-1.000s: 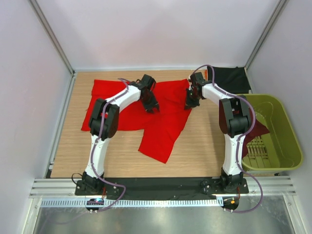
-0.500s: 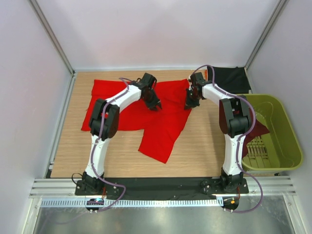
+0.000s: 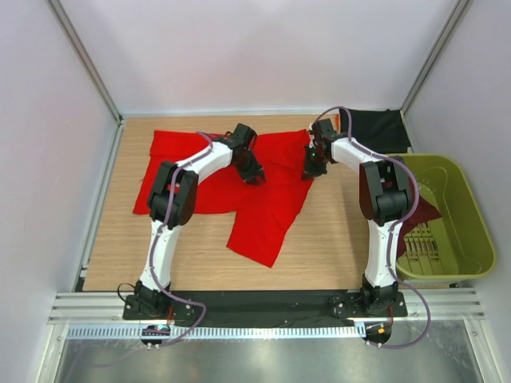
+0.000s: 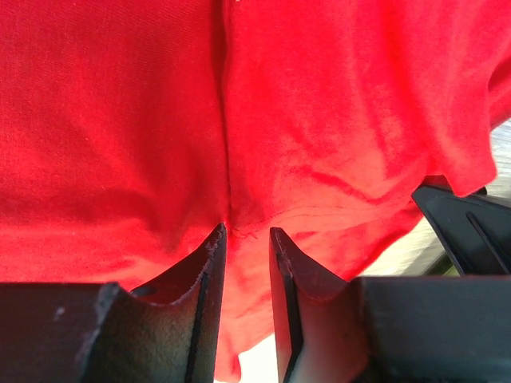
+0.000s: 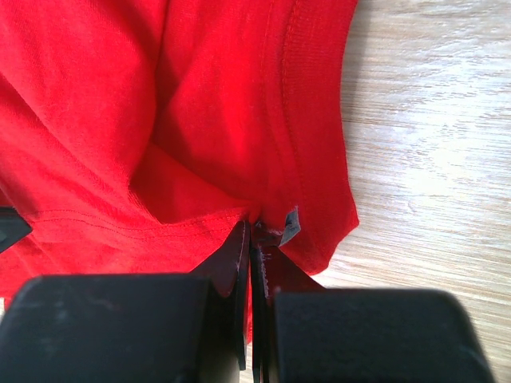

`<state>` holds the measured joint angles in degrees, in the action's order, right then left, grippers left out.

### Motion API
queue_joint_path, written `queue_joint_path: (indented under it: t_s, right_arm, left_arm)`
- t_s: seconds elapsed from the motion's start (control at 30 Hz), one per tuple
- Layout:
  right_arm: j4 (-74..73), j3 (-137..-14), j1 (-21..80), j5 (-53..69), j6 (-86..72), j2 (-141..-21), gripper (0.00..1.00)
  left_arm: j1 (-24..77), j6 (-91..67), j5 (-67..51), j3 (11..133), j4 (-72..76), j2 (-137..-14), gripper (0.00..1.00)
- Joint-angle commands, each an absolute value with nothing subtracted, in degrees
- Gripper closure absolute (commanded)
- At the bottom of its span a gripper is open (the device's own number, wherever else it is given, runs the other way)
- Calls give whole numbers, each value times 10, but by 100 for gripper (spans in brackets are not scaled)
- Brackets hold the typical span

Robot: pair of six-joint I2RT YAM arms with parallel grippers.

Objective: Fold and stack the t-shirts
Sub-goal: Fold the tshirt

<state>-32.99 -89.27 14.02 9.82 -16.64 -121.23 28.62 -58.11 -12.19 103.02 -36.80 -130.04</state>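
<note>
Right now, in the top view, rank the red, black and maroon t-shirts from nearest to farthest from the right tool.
1. red t-shirt, pinched in the right tool.
2. black t-shirt, back right corner.
3. maroon t-shirt, inside the basket, far right.

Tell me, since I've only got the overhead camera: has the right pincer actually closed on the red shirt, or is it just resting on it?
Observer: Closed. The right wrist camera shows the right pincer shut on a small fold of the red t-shirt, right where a stitched hem meets its tips.
Operator: And the left pincer, what's between its jaws?
Observer: On the left wrist camera, the left pincer has its jaws narrowly apart, with red cloth in the gap and a crease running up from it. I cannot tell whether it is pinching the cloth.
</note>
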Motion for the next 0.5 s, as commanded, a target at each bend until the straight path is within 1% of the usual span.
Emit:
queue_joint_path:
  t_s: [0.0, 0.07, 0.17, 0.2, 0.27, 0.3, 0.37, 0.4, 0.47]
  right_arm:
    - [-335, -879, 142, 98, -166, -1191, 99]
    - [-335, -878, 141, 97, -166, -1190, 99]
    - [-334, -877, 142, 97, -166, -1190, 99]
    - [-334, -877, 142, 97, -168, -1190, 99]
    - [-335, -879, 142, 97, -171, -1190, 99]
    - [-335, -881, 142, 97, -172, -1190, 99]
    - [-334, -881, 142, 96, -177, -1187, 99]
    - [-334, -881, 142, 95, -178, -1187, 99]
    - [-339, -882, 142, 94, -183, -1181, 99]
  left_arm:
    - [289, -585, -120, 1026, -361, -1305, 70]
    - [289, -586, -119, 1024, -359, -1303, 71]
    - [290, -583, -115, 1032, -358, -1306, 78]
    - [290, -581, -113, 1035, -358, -1307, 81]
    - [290, -579, -112, 1045, -363, -1307, 86]
    - [288, -577, -108, 1048, -364, -1307, 91]
    - [289, -575, -107, 1052, -366, -1306, 96]
    - [289, -574, -106, 1053, -368, -1305, 100]
    - [288, -573, -107, 1056, -368, -1304, 100]
